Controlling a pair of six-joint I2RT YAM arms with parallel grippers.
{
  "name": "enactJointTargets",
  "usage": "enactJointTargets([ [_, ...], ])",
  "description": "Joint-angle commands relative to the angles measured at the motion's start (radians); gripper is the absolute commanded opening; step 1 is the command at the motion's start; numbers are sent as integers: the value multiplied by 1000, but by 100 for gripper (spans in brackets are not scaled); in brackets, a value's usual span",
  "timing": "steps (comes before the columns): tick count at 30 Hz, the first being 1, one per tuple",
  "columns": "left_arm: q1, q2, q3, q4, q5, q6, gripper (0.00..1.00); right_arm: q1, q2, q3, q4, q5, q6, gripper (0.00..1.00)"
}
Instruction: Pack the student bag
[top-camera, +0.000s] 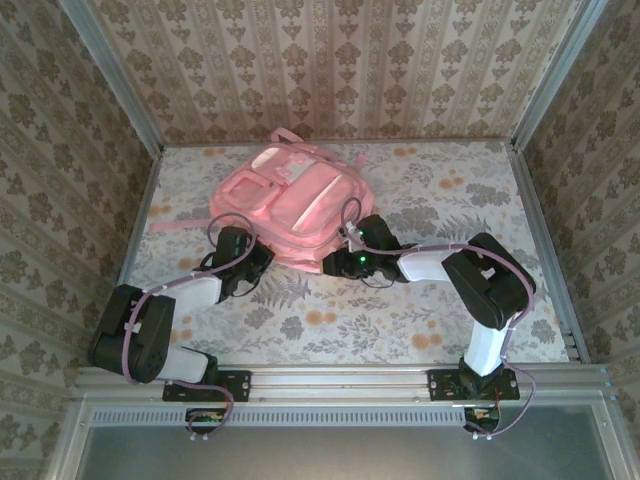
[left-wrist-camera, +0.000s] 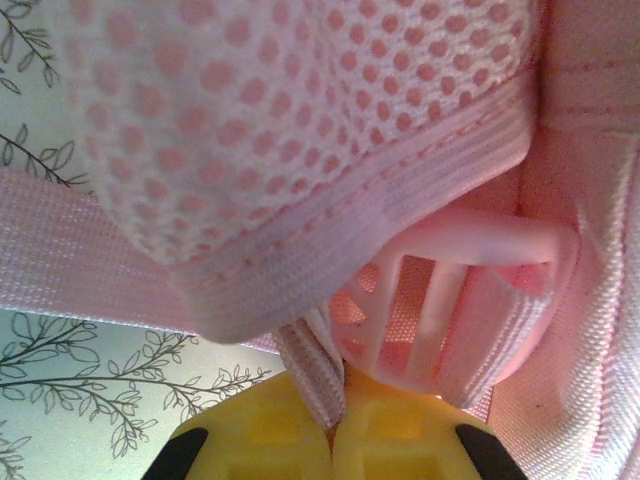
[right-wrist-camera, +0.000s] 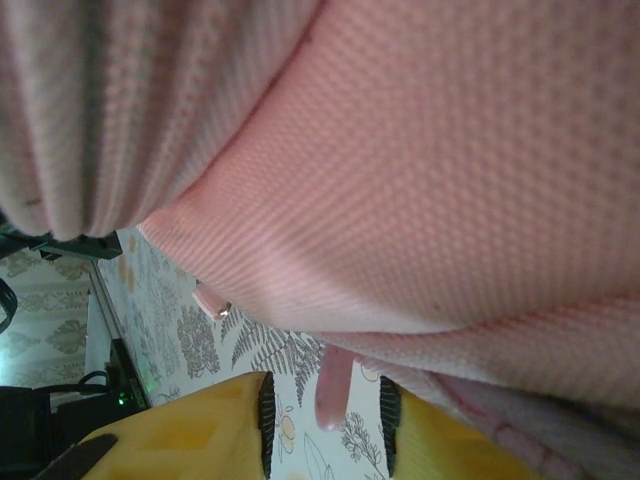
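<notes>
Arm bases sit nearest, at near rail. Top view: student bag (top-camera: 295, 200) lies flat, front pockets up, at far centre of floral table (top-camera: 450, 320); left gripper (top-camera: 260, 254) at its near-left edge, right gripper (top-camera: 330, 264) at its near-right edge.

Left wrist view: yellow fingers (left-wrist-camera: 270, 440) pressed together on thin strap (left-wrist-camera: 315, 375), beside plastic buckle (left-wrist-camera: 450, 310), below mesh pocket (left-wrist-camera: 250, 130).

Right wrist view: jaws apart, zipper pull (right-wrist-camera: 333, 385) hanging between them, unclamped.

Contents hidden; cannot tell whether any compartment is open. Judgement: bag steadied, zipper being addressed; packing stage uncertain.
</notes>
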Motion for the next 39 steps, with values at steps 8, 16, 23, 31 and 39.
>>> enactJointTargets([
  [8, -2, -22, 16, -50, -17, 32, 0, -8, 44, 31, 55, -5, 42, 9],
  [16, 7, -15, 34, -83, -23, 48, 0, -30, -39, -24, 0, 17, 4, 0],
  [23, 29, -45, 41, -137, -39, 72, 0, -64, -105, -50, -103, 44, -50, 0],
  [31, 38, -66, 48, -169, -46, 86, 0, -86, -120, -43, -195, 66, -111, 0],
  [39, 46, -80, 44, -190, -52, 96, 0, -103, -171, -29, -308, 130, -198, 0],
])
